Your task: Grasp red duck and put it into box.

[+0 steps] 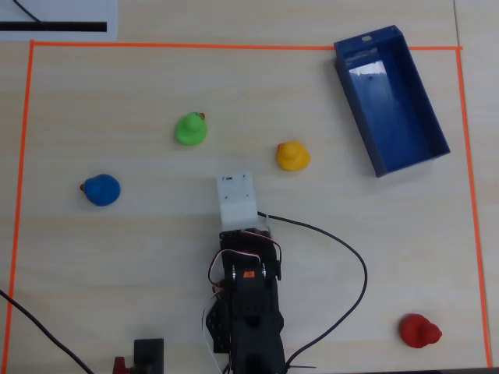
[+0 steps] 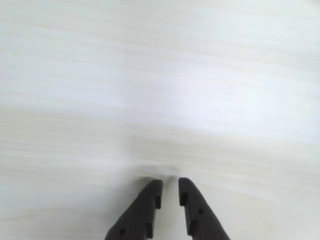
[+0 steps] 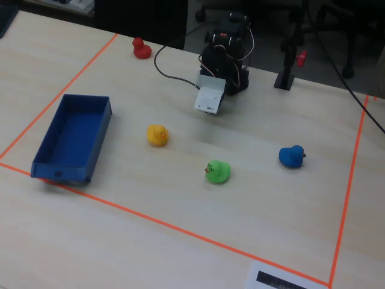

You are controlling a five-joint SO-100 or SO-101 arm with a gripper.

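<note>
I have the black two-finger gripper [image 2: 170,186] empty, its fingertips close together with only a narrow slit between them, over bare pale wood; from the wrist view I think that is nearly closed, though the angle is poor. The small glossy red toy duck [image 1: 419,331] sits far from the arm's black base [image 1: 248,312], out to its right in the overhead view and just inside the orange tape border [image 1: 473,195] at the corner. The large dark blue open-topped box [image 1: 391,100] lies well away from the base too, up along that same right side. My step is the reach: I would swing towards the red duck, open wide before descending, and straddle its rounded body low. Room is generous; the yellow duck [image 1: 292,156], green duck [image 1: 190,128] and blue duck [image 1: 102,189] all stand clear of that path, but the black cable [image 1: 343,257] loops beside the base.
</note>
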